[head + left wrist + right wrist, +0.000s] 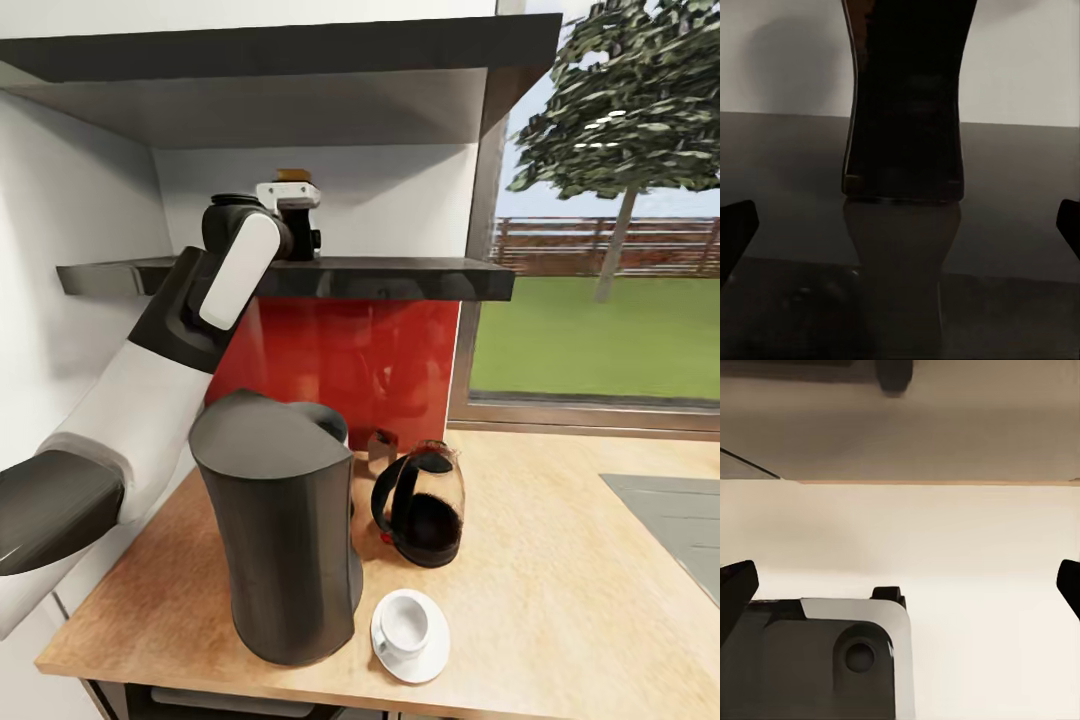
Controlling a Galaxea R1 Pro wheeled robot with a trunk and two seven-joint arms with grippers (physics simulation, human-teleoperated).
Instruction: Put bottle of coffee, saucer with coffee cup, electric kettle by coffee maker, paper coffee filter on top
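The bottle of coffee (904, 97), dark and squarish, stands on the glossy black kitchen shelf (400, 278); its amber cap (293, 175) peeks over my left wrist. My left gripper (900, 225) is open, its fingertips (736, 225) wide apart and short of the bottle. On the kitchen countertop (560, 600) stands the tall grey coffee maker (280, 530). The glass electric kettle (425, 505) is just right of it. The coffee cup (403, 622) sits on the saucer (436, 655) in front. My right gripper (900, 585) is open over a pale surface. The paper coffee filter is out of view.
A second dark shelf (300, 60) hangs over the shelf, leaving a roomy gap. The red backsplash (340, 360) runs behind the counter, and a window (600, 300) is at right. A grey inset panel (680, 520) lies in the countertop's right end.
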